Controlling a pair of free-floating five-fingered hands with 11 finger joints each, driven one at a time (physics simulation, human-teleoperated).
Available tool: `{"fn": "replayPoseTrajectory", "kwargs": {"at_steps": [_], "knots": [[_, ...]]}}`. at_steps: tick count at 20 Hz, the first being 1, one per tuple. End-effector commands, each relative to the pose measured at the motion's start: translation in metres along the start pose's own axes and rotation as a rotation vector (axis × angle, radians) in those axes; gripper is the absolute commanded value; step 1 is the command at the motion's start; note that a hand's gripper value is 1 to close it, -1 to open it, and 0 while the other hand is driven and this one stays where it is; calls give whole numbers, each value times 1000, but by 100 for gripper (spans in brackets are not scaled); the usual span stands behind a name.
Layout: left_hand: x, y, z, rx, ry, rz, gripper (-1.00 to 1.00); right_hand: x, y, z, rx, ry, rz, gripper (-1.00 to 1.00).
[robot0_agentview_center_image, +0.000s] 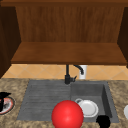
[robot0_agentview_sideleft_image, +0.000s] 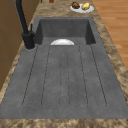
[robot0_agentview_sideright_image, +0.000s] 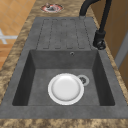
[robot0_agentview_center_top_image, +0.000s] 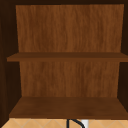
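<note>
A white plate lies flat in the sink's basin, beside the drain; the plate also shows in the right side view, and its far edge in the left side view. A big red ball shows at the sink's front edge, overlapping the plate's left rim. A black rounded shape, my right hand, is at the basin's front right corner, nearest the plate. My left hand shows as a dark shape over a red-rimmed plate on the left counter.
A black faucet stands behind the ribbed drainboard. Above is an open wooden cabinet with a shelf. A plate with food sits on the right counter. A flat white strip shows at the wall.
</note>
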Motion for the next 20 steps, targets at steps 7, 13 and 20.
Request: {"fn": "replayPoseTrajectory", "kwargs": {"at_steps": [7,13,20], "knots": [[-10,-17,1,56,106,74,-100,0,0,0,0,0,0,0],[-17,-29,1,51,115,88,-100,0,0,0,0,0,0,0],[-26,-26,3,28,90,148,-100,0,0,0,0,0,0,0]]}}
